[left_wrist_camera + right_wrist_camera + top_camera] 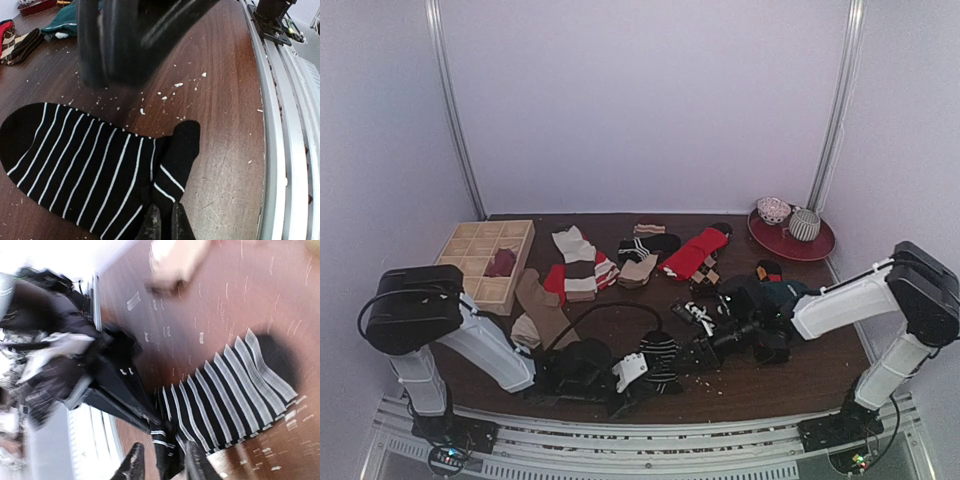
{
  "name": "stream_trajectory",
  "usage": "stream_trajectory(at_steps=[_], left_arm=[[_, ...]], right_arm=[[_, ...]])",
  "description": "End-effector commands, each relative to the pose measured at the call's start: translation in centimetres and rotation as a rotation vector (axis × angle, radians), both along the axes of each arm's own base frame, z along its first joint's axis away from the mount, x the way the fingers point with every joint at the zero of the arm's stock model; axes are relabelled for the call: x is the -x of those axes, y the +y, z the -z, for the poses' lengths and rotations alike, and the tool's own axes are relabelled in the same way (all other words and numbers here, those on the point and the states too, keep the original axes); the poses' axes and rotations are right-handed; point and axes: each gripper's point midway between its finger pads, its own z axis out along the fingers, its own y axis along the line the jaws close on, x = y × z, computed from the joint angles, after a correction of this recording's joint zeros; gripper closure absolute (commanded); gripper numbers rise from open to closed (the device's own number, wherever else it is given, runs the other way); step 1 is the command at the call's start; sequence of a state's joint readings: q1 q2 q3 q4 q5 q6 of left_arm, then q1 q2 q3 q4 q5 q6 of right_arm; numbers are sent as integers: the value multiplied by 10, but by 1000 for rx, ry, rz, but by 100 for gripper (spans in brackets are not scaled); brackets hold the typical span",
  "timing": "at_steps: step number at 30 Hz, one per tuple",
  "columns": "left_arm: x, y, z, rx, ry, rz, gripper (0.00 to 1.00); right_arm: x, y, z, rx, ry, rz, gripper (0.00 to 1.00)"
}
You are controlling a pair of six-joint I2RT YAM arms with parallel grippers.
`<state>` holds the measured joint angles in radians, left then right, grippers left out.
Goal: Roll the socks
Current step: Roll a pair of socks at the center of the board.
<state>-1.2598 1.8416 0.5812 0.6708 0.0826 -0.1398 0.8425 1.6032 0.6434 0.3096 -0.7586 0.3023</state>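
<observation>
Clearly the left gripper (164, 214) pinches the striped sock (85, 160), which runs toward ten o'clock; the right gripper (164, 449), slightly parted, is still above it.

Pale lavender walls (640, 100) are enclosing the dark wooden tabletop (815, 372) on three sides, metal posts (456, 110) are rising at the far corners, and a metal rail (670, 437) is edging the near side.

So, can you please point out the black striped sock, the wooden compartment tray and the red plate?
black striped sock (85, 165): left wrist view, on its striped middle.
wooden compartment tray (470, 265): top external view, on the bare wooden grid.
red plate (815, 250): top external view, on its bare near rim.
</observation>
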Motion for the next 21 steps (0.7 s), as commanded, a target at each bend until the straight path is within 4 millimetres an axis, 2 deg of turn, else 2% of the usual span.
stream_trajectory(at_steps=[1,4,7,13,16,21], left_arm=[[40,62,77,-265,303,-12,100],[50,69,83,-281,366,-9,100],[53,78,92,-313,404,-22,100],[55,85,99,-336,440,-26,100],[54,86,98,-336,443,-29,100],[55,88,100,-339,461,-35,100]], right_arm=[[-13,-1,-53,-191,-512,58,68],[11,-2,-47,-145,-729,-45,65],[36,8,-39,-72,-879,-178,63],[62,22,2,120,-952,-392,63],[66,21,20,181,-952,-437,62],[63,11,33,232,-968,-431,61]])
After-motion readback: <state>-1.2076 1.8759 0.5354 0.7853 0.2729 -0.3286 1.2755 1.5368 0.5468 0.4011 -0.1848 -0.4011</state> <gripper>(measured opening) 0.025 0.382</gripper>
